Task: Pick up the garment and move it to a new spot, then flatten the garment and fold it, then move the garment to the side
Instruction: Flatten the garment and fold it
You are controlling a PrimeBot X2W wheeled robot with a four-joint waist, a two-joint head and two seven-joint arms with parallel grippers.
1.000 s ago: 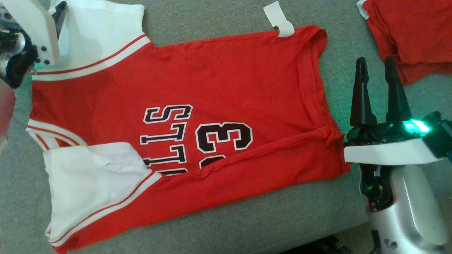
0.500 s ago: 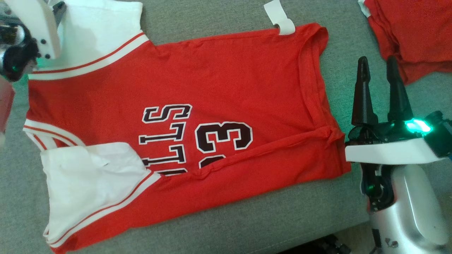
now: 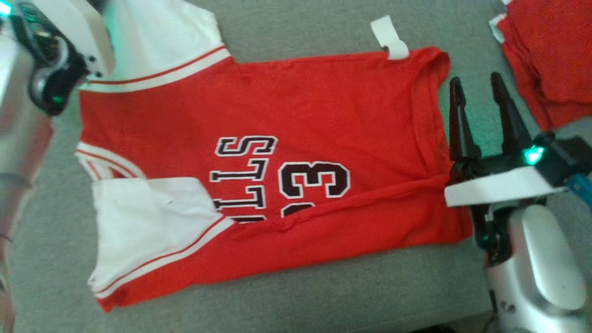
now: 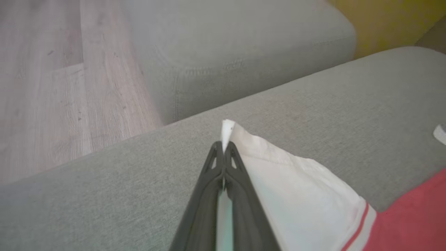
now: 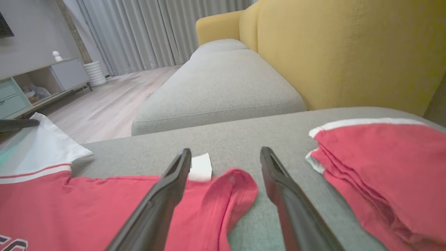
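A grey upholstered sofa seat (image 3: 300,296) carries everything here, and the red garment (image 3: 277,115) lies spread across it, lengthwise from side to side in the head view. It is a jersey with white sleeves and black lettering. Beyond the garment's far edge in the right wrist view rises a yellow backrest (image 5: 348,52), with a second grey seat cushion (image 5: 216,83) further along. Past that lie a pale wooden floor (image 4: 52,87), long grey curtains (image 5: 156,31) and a low cabinet (image 5: 41,80) with open shelves. A white tag (image 3: 388,37) sticks out from the garment's far hem corner onto the grey fabric.

The left claw (image 4: 223,148) is closed on the tip of the garment's far white sleeve, a small point of white cloth showing past its fingertips. The right claw (image 3: 475,79) stands open just beside the garment's hem edge, fingers spread. Whether they touch the cloth I cannot tell.

A pile of folded red cloth (image 3: 545,64) lies on the seat beyond the right claw from the garment, cut off by the head view's edge. The garment's near long edge is folded over itself and covers part of the lettering and number. In the head view the left claw's fingers are hidden behind its white casing, and that whole view is slightly blurred.
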